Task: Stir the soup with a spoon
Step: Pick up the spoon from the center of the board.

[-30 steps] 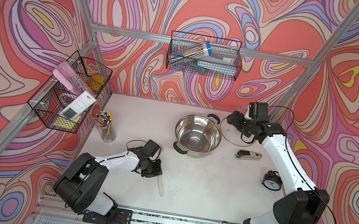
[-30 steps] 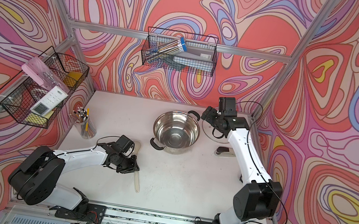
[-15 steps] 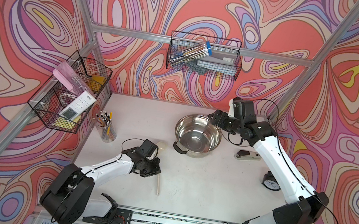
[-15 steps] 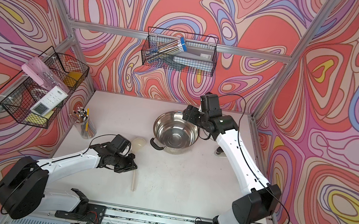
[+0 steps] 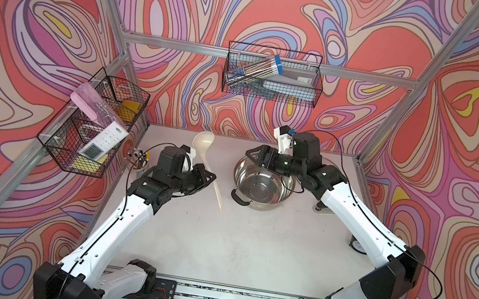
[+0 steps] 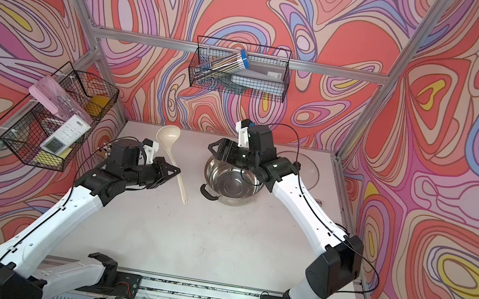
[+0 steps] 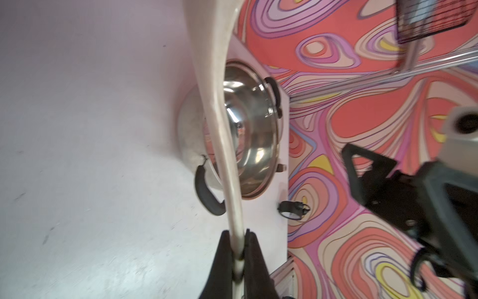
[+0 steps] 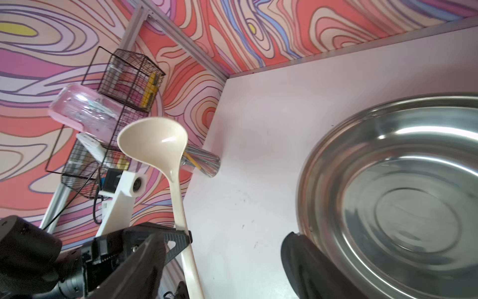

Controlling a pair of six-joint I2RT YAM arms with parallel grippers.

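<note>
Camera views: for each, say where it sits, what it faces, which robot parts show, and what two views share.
Top views: high over the arms' bases, looking down on the table; both arms show.
Left wrist: behind the left gripper, facing along the spoon to the pot; its shut fingers show.
Right wrist: beside the pot, facing the spoon and left gripper; both own fingers show.
Shared: spoon, pot.

Side basket (image 5: 68,141), back basket (image 5: 307,91) — pencil tube (image 5: 252,72) inside, pencil cup (image 5: 138,163), clock (image 7: 292,211)

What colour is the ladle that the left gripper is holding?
The ladle is plain cream-beige, clearest in the right wrist view.
</note>
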